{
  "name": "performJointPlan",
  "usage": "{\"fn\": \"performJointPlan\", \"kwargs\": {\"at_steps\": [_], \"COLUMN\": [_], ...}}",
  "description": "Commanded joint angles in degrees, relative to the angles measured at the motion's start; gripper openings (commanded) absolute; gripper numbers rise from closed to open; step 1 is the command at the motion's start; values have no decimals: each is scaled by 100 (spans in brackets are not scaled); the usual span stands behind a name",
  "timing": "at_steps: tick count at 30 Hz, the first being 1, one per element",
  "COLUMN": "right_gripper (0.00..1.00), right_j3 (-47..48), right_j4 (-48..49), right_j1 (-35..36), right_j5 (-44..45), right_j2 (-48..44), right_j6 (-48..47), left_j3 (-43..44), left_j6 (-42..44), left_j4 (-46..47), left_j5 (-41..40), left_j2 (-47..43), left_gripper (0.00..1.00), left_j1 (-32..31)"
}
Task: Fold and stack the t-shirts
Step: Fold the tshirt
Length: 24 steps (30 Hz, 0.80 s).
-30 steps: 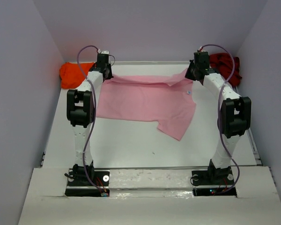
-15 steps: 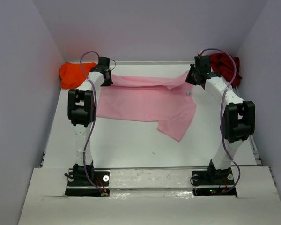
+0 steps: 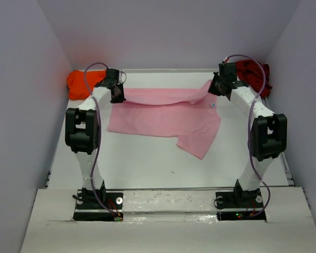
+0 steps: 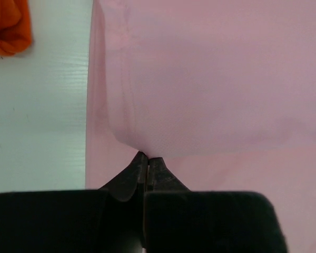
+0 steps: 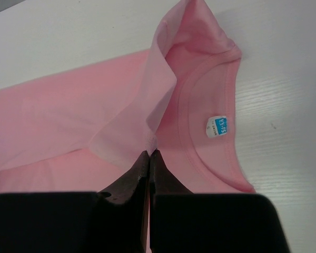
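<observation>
pink t-shirt [image 3: 163,113]: spread on the table [image 3: 142,158].
left gripper [image 4: 147,158]: jaws pinch its far left edge.
right gripper [image 5: 149,153]: jaws pinch a fold near the neck tag [image 5: 217,126].
neck tag: blue-white, print unreadable.
orange t-shirt [image 3: 81,83]: far left corner.
dark red t-shirt [image 3: 255,74]: far right corner.

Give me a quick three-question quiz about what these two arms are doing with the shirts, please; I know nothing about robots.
1. True or false: the left gripper is shut on an edge of the pink t-shirt.
2. Where does the orange t-shirt lie? A: bunched at the far left corner of the table. B: spread flat in the middle. C: hanging from the right arm.
3. Fill in: the right gripper pinches a fold of pink cloth beside the shirt's ____, where a blue label shows.

Key: 1 true; 2 A; 3 collar.
</observation>
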Motion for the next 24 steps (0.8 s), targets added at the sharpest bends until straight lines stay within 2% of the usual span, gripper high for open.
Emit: {"fn": "performJointPlan", "kwargs": {"at_steps": [1, 7, 12, 22, 24], "right_gripper": [0, 0, 0, 0, 0], "right_j3": [-47, -38, -12, 6, 15], "right_j4": [82, 82, 82, 90, 90], "right_j1": [74, 74, 74, 74, 74], "right_j5": [-56, -3, 6, -3, -20], "right_j2": [-187, -187, -178, -108, -90], "right_j6": [18, -26, -44, -44, -35], "left_j3": [66, 171, 268, -856, -1250], "left_j6": [-94, -234, -260, -813, -1172], "left_j4": [317, 520, 476, 889, 1169], "left_j5": [392, 760, 735, 796, 1102], "left_j2": [-588, -852, -975, -844, -957], "left_gripper": [20, 38, 39, 35, 34], "left_j1": [-1, -1, -1, 60, 121]}}
